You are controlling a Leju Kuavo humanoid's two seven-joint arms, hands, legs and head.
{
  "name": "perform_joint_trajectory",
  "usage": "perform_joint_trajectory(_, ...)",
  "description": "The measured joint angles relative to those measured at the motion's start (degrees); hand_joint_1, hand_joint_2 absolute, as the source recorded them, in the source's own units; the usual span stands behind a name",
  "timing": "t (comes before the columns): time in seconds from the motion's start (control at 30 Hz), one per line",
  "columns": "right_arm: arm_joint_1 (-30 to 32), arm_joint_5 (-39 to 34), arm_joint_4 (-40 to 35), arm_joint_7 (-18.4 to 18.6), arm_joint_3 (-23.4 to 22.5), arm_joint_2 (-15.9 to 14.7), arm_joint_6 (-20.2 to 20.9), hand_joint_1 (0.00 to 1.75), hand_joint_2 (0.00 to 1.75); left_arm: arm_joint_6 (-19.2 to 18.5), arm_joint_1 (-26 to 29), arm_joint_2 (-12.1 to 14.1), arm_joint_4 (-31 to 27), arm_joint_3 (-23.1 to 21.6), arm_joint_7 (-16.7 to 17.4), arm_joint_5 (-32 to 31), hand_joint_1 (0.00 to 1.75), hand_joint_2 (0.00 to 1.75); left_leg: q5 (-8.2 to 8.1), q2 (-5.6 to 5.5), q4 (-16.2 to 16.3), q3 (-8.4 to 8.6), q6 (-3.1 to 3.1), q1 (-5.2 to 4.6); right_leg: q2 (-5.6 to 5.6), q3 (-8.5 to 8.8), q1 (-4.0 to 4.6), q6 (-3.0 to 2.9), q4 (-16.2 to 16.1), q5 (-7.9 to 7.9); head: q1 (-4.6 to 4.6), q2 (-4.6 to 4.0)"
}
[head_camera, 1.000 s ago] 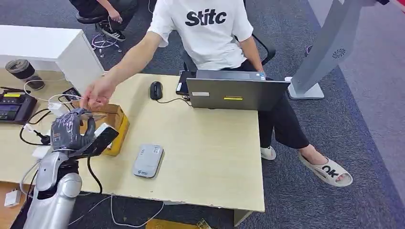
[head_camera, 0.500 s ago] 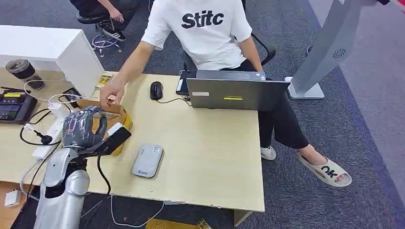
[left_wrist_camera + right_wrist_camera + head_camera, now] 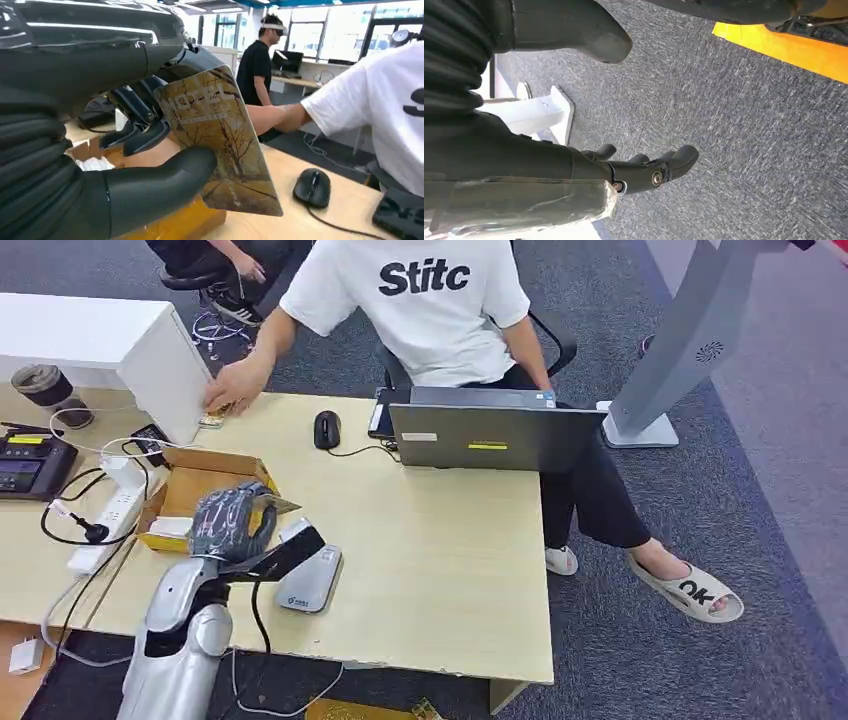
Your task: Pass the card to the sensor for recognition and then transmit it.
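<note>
While the left hand hangs over the desk, it pinches a card between thumb and fingers; card has a brown-gold tree print and is held up off the surface, tilted. From the head view the card's edge pokes out past the hand toward the robot's right, above the front corner of an open cardboard box. Hand sits just beside the grey card reader, which lies flat on the desk near the front edge; card is not touching the reader. Black cable runs from the wrist area down off the desk.

Right hand hangs over grey carpet, fingers loosely curled and apart from the thumb, holding nothing.

A person in a white shirt sits behind the desk, one arm stretched out, hand resting at the desk's far edge by a white cabinet. A laptop stands open in front of the person, black mouse beside it. White power strip and a black device lie on the robot's left side of the desk. Second person in black stands farther back in the left wrist view.
</note>
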Motion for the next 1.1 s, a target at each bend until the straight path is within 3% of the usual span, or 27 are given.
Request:
perform_joint_trajectory(0.47,-0.1,0.85,-0.07,0.37,-0.42,0.0,0.15,0.0,1.75,-0.33,0.24,-1.14,5.35,-0.41,1.07,-1.01,1.75,1.75,0.0,0.0,0.0,-0.01,0.0,-0.01,0.0,0.01,0.0,0.0,0.0,0.0,0.0,0.0)
perform_joint_trajectory(0.7,-0.21,1.27,-0.07,0.7,-1.14,0.0,0.48,0.0,1.75,-0.85,0.56,-1.03,9.29,-0.39,2.97,-4.64,1.75,1.75,0.0,0.0,0.0,-0.01,0.0,0.0,0.0,0.0,0.0,0.0,0.0,0.0,0.0,0.0)
perform_joint_trajectory(1.1,-0.27,1.9,-0.13,0.61,-1.92,0.0,0.96,0.0,1.75,-0.04,0.94,-1.0,13.75,-0.35,2.93,-7.04,1.75,1.75,0.0,-0.01,0.0,0.01,0.0,0.0,-0.01,0.04,0.0,0.0,0.0,0.0,0.0,0.0)
